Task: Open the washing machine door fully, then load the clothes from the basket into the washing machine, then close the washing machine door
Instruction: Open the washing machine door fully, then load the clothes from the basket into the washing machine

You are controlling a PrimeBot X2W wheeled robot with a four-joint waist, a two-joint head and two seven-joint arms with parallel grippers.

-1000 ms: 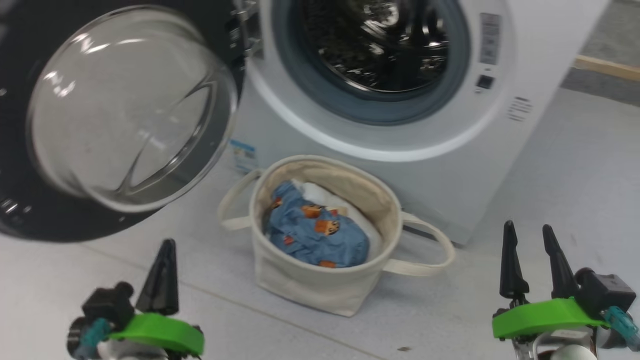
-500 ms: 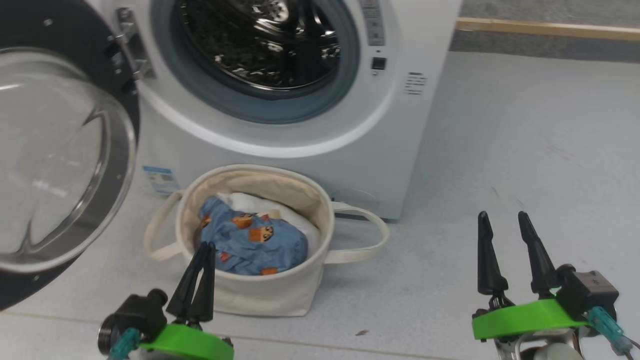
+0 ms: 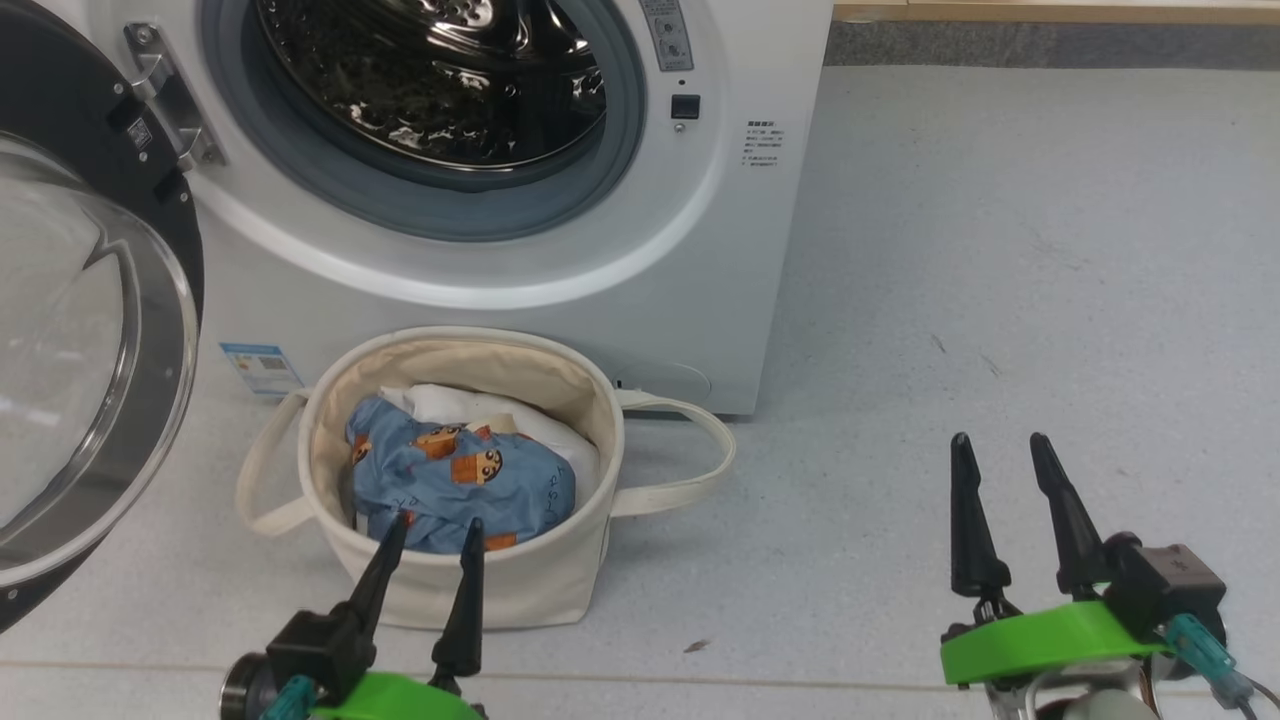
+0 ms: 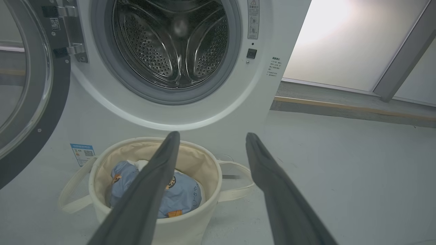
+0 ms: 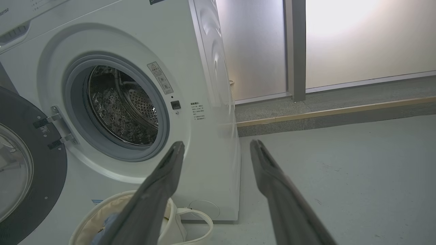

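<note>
The white washing machine (image 3: 700,250) stands with its steel drum (image 3: 430,80) exposed. Its door (image 3: 90,330), black ring around a clear glass bowl, hangs swung out to the left. On the floor before it sits the cream basket (image 3: 520,590) holding the blue clothes (image 3: 460,485) with orange figures. My left gripper (image 3: 435,525) is open at the basket's near rim, empty. My right gripper (image 3: 1000,445) is open over bare floor to the right. The left wrist view has the basket (image 4: 190,224), clothes (image 4: 180,197) and open left gripper (image 4: 211,136). In the right wrist view the open right gripper (image 5: 218,144) faces the machine (image 5: 204,136).
A white padded bundle (image 3: 480,405) lies behind the blue clothes in the basket. A blue sticker (image 3: 260,368) marks the washer's lower left front. A raised wooden-edged step (image 5: 333,112) and frosted panels (image 5: 357,41) lie to the right. Grey floor (image 3: 1000,250) spreads to the right.
The head camera has turned, shifting the whole picture left. My left gripper's fingers, together earlier, now stand apart at the basket's near rim. The right gripper stays open.
</note>
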